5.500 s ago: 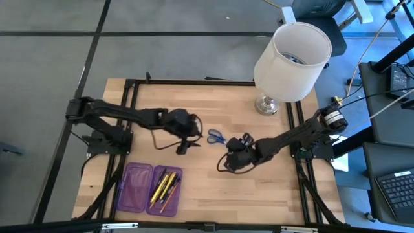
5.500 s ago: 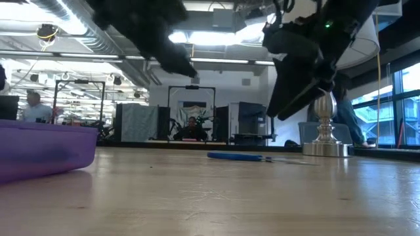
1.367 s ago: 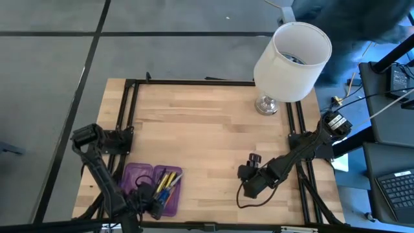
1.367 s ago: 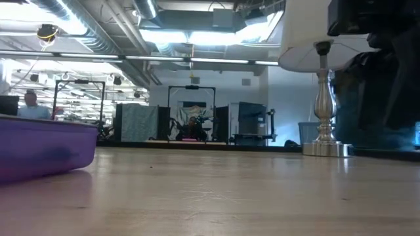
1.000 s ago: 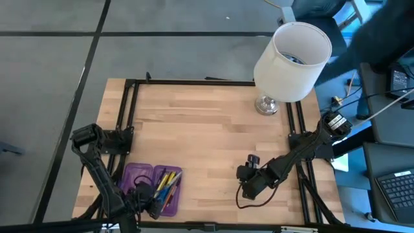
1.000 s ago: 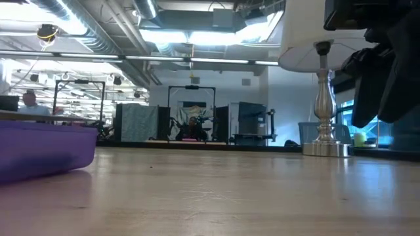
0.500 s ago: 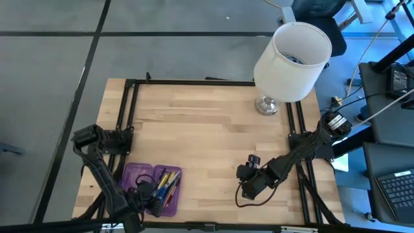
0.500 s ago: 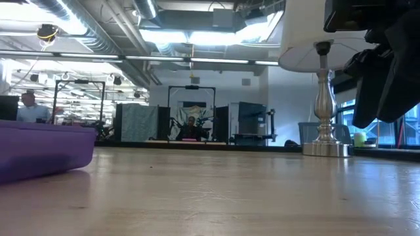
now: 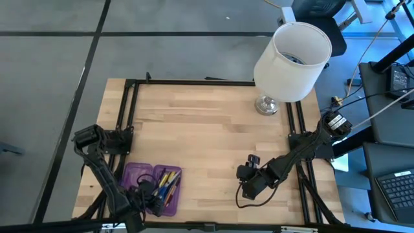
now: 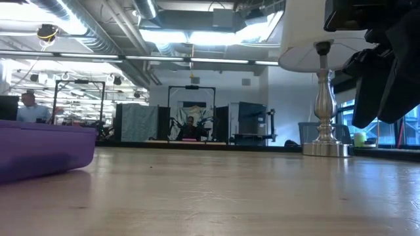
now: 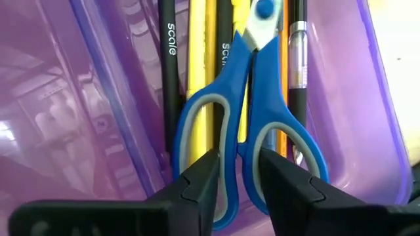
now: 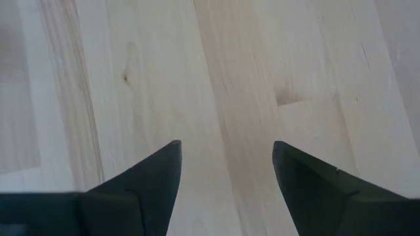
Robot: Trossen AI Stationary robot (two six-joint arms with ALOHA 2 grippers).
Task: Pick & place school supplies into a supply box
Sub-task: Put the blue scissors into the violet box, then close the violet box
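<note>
The purple supply box (image 9: 134, 180) lies open at the table's near left corner; it also shows at the edge of the low view (image 10: 39, 151). One half holds pens and pencils (image 9: 168, 182), black, yellow and orange (image 11: 197, 46). The blue-handled scissors (image 11: 252, 98) lie flat on top of them. My left gripper (image 9: 150, 196) hangs over that half, part open over the scissors (image 11: 237, 174). My right gripper (image 9: 249, 186) waits open above bare wood at the near right (image 12: 223, 164). My left gripper is part open at the scissors where the two blue handle loops meet (image 11: 237, 154), with both inner bars between its two fingers (image 11: 200, 180). The fingers come from above, pointing down. The scissors rest flat on the pens, along them, inside the box.
A white-shaded lamp on a chrome foot (image 9: 266, 105) stands at the far right corner (image 10: 325, 147). A black frame (image 9: 194, 82) edges the table. Bare wood (image 9: 200, 136) spreads across the middle and far left.
Both arms have visibly moved. A person passing beyond the table's far right corner has left the high view.
</note>
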